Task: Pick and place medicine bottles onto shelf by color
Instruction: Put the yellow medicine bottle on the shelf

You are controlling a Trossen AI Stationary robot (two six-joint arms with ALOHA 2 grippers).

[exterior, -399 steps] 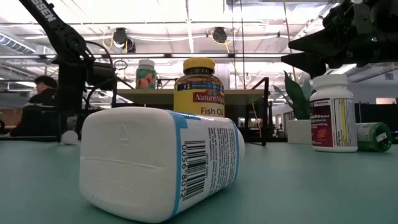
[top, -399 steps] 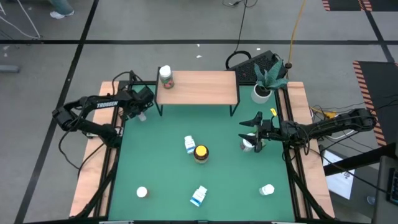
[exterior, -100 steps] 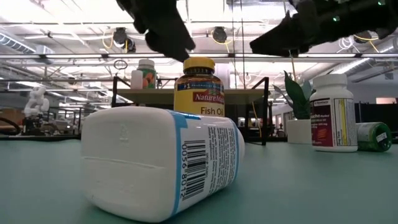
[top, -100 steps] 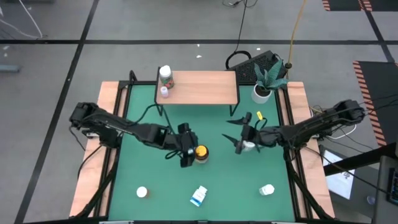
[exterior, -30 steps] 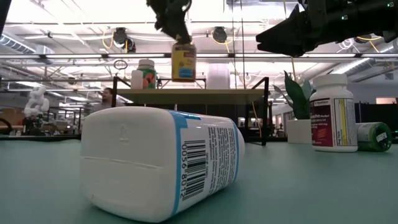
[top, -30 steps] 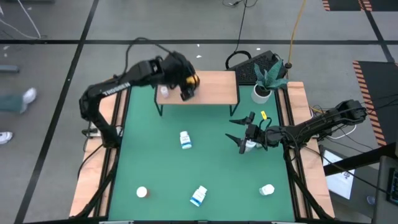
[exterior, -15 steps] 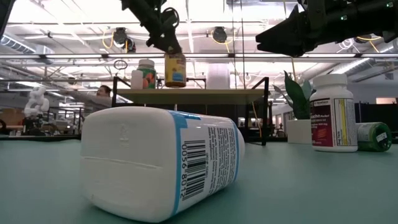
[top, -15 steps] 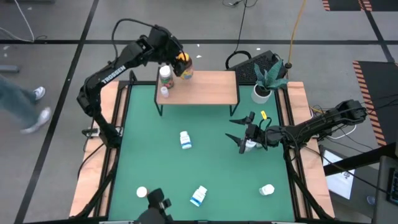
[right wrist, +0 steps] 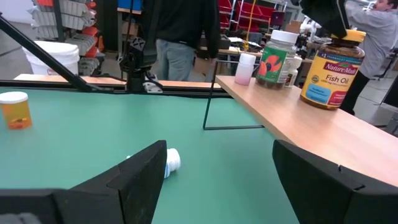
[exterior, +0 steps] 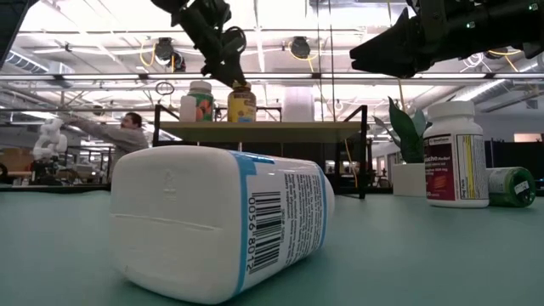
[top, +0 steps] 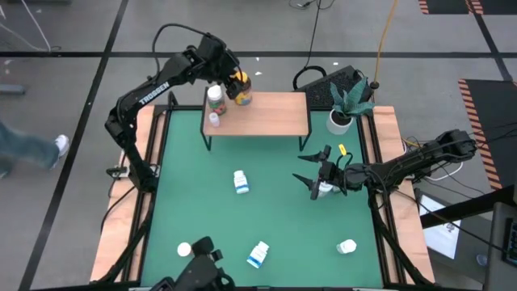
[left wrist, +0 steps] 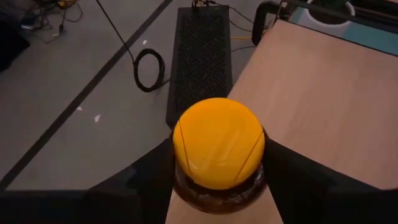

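green table (top: 275, 210), shelf (top: 266, 113), left gripper (top: 236, 83) gripping amber bottle (top: 241, 94)

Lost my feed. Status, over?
Left gripper shut on amber bottle, on shelf. Right gripper open, hovering over mat. Nothing blocking.

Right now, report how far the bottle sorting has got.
Done: a white-capped bottle with a colourful label and a small pale bottle stand on the light wood shelf. In hand: the left end effector grips the amber, yellow-lidded fish oil bottle on the shelf. Left: bottles like the blue-labelled white one remain on the green mat; the right end effector hovers open.
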